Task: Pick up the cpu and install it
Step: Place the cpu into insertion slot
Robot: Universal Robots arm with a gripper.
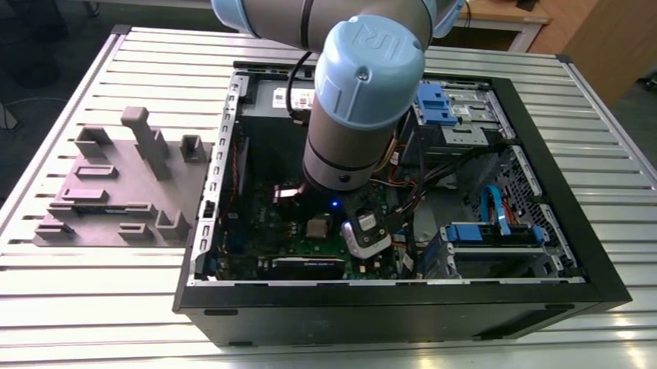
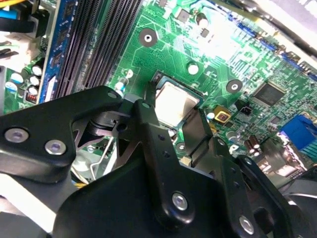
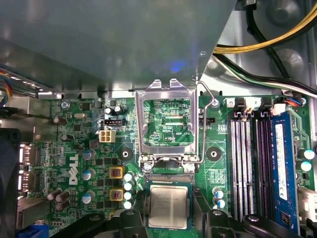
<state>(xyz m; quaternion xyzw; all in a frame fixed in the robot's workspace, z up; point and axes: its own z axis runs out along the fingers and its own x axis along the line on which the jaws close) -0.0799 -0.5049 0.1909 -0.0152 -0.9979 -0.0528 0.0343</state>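
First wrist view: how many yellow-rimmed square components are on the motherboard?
2: one yellow-rimmed component nearer the open socket frame, another nearer the cpu. Others may be hidden.

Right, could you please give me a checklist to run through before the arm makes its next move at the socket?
1. Load plate raised clear of the socket: ok.
2. Wire lever swung up, unlatched: ok.
3. cpu lined up square with the socket outline: ok in both wrist views.
4. cpu fully seated flat: cannot tell.
5. Gripper centred over the cpu: ok.
6. Yellow cables away from the socket area: ok.
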